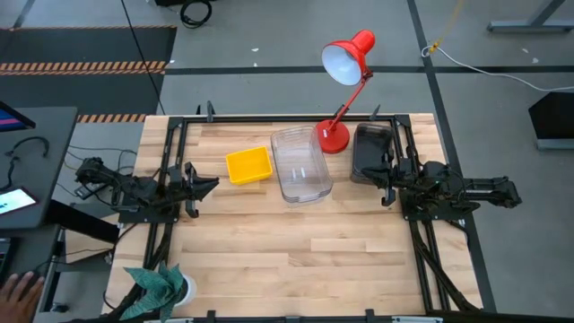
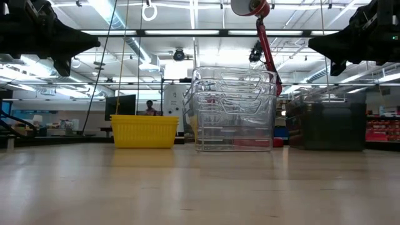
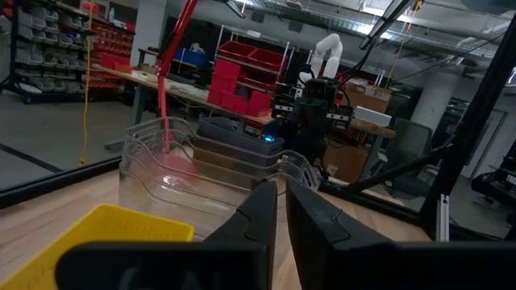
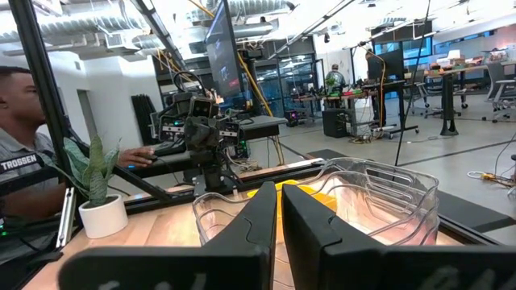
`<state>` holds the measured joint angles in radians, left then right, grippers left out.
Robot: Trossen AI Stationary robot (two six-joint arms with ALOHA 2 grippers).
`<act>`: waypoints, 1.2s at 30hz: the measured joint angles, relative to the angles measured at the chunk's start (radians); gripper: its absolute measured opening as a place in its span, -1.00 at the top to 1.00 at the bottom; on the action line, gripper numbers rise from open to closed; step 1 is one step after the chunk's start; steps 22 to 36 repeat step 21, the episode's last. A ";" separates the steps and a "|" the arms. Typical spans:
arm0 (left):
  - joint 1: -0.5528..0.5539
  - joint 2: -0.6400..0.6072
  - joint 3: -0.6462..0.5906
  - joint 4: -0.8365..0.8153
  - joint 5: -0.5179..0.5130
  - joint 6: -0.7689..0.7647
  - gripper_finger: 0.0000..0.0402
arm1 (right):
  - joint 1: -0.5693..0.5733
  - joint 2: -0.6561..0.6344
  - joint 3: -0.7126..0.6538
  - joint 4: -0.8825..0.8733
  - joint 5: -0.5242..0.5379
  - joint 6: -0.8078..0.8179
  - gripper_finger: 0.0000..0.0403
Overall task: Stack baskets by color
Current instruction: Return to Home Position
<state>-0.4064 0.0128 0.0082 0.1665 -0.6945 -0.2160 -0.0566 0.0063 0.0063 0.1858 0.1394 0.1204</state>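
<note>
- Three groups of baskets stand on the pale wooden worktop [image 1: 296,242], all placed here relative to the red desk lamp with a round base [image 1: 334,136].
- Stack of large rectangular clear plastic baskets [image 1: 300,164]: just beside the lamp base, on the left arm's side. The low view shows several nested rims, one above another, and the stack stands upright.
- Small square bright yellow plastic basket [image 1: 248,166]: beyond the clear stack as seen from the lamp, just beside that stack. Whether more than one yellow basket is nested there cannot be told.
- Stack of rectangular smoky dark grey plastic baskets [image 1: 370,148]: just beside the lamp base, on the right arm's side. How many baskets it holds cannot be told.
- Left pincer [image 1: 208,184]: well apart from the lamp, past the yellow basket, raised above the worktop and pointing toward the baskets. Its two dark fingers are brought together and grip nothing.
- Right pincer [image 1: 377,178]: on the right arm's side of the lamp, close to the near end of the dark grey stack and raised above the worktop. Its fingers are likewise together and grip nothing.
- Potted green plant in a white pot [image 1: 161,283]: at the worktop's corner on the left arm's side, far from the lamp.
- Person in a grey shirt [image 4: 20,121]: beyond the worktop edge, near the plant.
</note>
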 joint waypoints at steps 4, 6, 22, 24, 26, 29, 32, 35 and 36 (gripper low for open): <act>0.000 0.000 0.000 0.000 0.000 -0.001 0.85 | 0.000 0.000 0.000 0.000 0.000 0.000 0.86; 0.000 0.000 0.000 0.000 0.000 -0.001 0.85 | 0.000 0.000 0.000 0.000 0.000 0.000 0.87; 0.000 0.000 0.000 0.000 0.000 -0.001 0.83 | 0.000 0.000 0.000 0.000 0.000 0.000 0.86; 0.000 0.000 0.000 0.000 0.000 -0.001 0.83 | 0.000 0.000 0.000 0.000 0.000 0.000 0.86; 0.000 0.000 0.000 0.000 0.000 -0.001 0.83 | 0.000 0.000 0.000 0.000 0.000 0.000 0.86; 0.000 0.000 0.000 0.000 0.000 -0.001 0.83 | 0.000 0.000 0.000 0.000 0.000 0.000 0.86; 0.000 0.000 0.000 0.000 0.000 -0.001 0.83 | 0.000 0.000 0.000 0.000 0.000 0.000 0.86; 0.000 0.000 0.000 0.000 0.000 -0.001 0.83 | 0.000 0.000 0.000 0.000 0.000 0.000 0.86; 0.000 0.000 0.000 0.000 0.000 -0.001 0.83 | 0.000 0.000 0.000 0.000 0.000 0.000 0.86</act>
